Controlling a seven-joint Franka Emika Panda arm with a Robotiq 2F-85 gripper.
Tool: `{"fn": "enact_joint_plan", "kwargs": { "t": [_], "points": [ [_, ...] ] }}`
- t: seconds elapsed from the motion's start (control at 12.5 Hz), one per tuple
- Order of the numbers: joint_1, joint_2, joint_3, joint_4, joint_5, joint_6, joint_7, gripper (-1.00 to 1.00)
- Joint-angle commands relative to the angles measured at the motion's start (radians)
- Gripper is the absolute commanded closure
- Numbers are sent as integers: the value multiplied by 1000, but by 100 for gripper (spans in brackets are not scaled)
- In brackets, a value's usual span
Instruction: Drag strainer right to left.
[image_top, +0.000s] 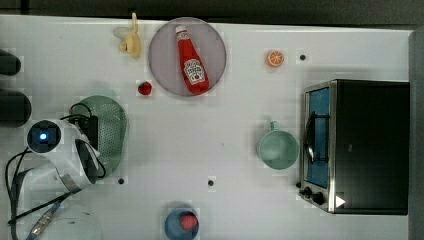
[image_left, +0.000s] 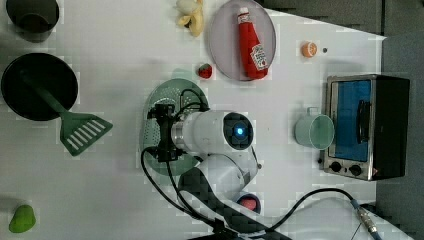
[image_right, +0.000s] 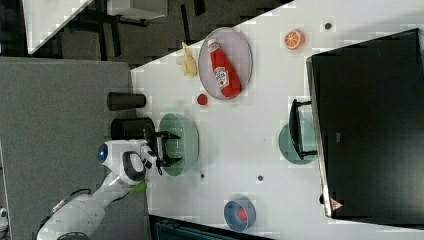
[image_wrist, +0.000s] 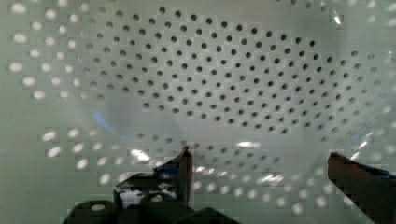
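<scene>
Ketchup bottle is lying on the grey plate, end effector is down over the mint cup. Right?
Not quite. The ketchup bottle does lie on the grey plate, but the end effector is over the strainer, not the mint cup. The top view shows it.

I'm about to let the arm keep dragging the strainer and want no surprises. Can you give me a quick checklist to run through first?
1. Gripper inside the strainer: ok, the perforated bowl lies just beyond the fingers.
2. Fingers apart: ok, a wide gap shows in the wrist view.
3. Fingers pressing on the bowl: cannot tell.
4. Strawberry apart from the strainer: ok, a small gap.
5. Spatula near the strainer in the left view: not ok if dragging that way.
</scene>
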Motion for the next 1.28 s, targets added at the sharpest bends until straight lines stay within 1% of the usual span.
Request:
{"fn": "enact_joint_plan", "kwargs": {
  "t": [0.08,0.24,0.32,0.56,0.8,1.04,1.2,1.28],
  "points": [
    [51,-7,-5,38,7,-2,59,-100],
    [58,-19,-21,39,-13,-2,39,-100],
    [59,-44,-39,35,-34,-13,-6,-100],
    [58,-183,-123,17,-82,-176,-252,-100],
    [46,-375,-252,20,-82,-383,-487,-100],
    [22,-574,-427,23,-86,-602,-760,-100],
    [4,-686,-553,30,-114,-705,-946,-100],
    [-4,-731,-611,36,-151,-752,-1016,-100]
  ]
}}
